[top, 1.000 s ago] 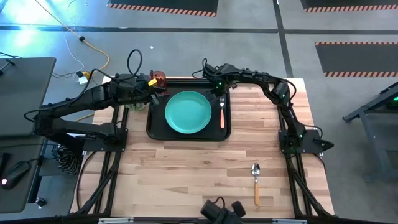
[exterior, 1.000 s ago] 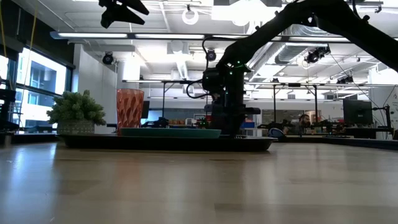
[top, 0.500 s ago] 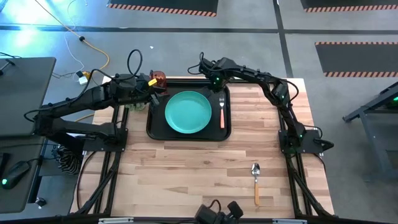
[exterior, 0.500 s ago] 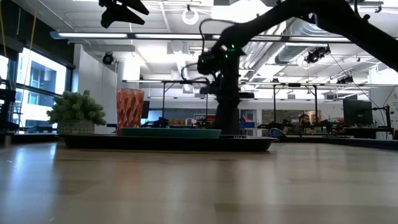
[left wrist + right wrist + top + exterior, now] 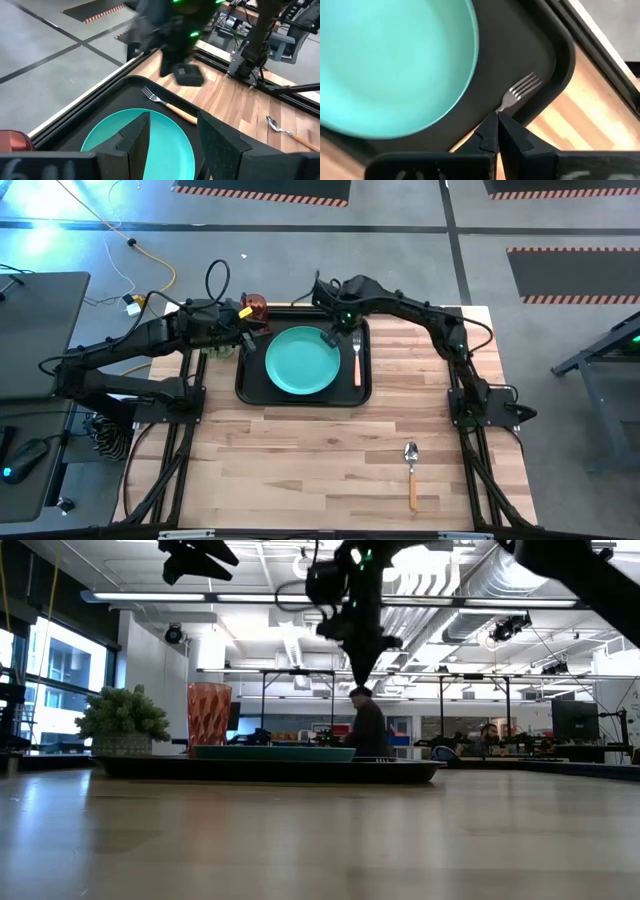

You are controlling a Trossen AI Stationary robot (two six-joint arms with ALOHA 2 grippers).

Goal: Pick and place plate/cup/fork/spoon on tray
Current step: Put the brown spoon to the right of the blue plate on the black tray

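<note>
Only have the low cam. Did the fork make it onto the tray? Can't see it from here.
Observer: Yes. The fork lies flat in the tray, just right of the plate, tines toward the far edge.
Operator: Right gripper holding anything?
Observer: No. The right gripper is shut and empty, above the fork's tines.
Operator: Spoon?
Observer: The spoon is on the bare table, near the front right, well apart from the tray.
Operator: Left arm?
Observer: The left gripper is open and empty, at the tray's left side, facing the plate.
</note>
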